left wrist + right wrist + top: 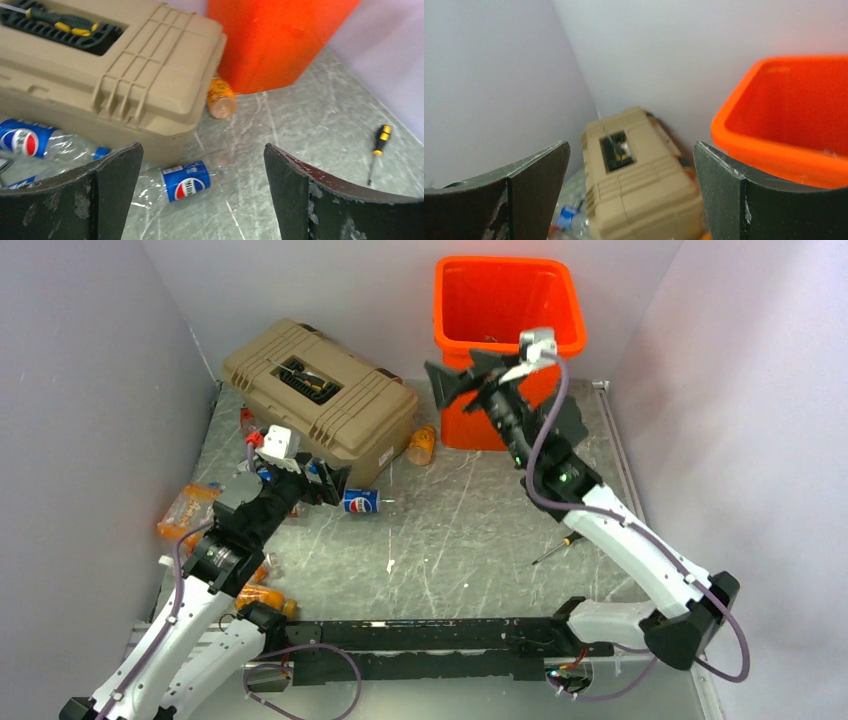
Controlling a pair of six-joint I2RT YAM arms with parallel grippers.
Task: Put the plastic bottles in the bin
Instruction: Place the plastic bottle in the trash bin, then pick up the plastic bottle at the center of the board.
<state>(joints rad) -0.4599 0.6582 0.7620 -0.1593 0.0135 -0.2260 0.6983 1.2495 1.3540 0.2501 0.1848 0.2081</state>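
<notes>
Starting with the biggest piece, the bin [466, 426] stands upright at the far edge of the table, open-topped and rigid, so you can drop into it without steadying it. Beside it on the left sits the tan toolbox [320, 390], which crowds several of the bottles.

Your right gripper [452, 383] hovers high, just in front of the bin's rim, with its jaws wide apart and nothing between them. Your left gripper [202, 150] is also spread wide and empty, well above the table, with the Pepsi bottle [185, 181] lying on its side just ahead, close to the toolbox's front corner.

Judge that bottle as light, thin-walled and empty: it will likely dent under a hard squeeze and roll or skid on the smooth surface. Take it across the labelled middle, jaws square to its length, and close gently.

The orange bottle [421, 445] lies between toolbox and bin, touching or nearly touching both; reaching it looks tight, so approach from the open front. More bottles lie along the left wall.

Leave the screwdriver [553, 548] alone.
</notes>
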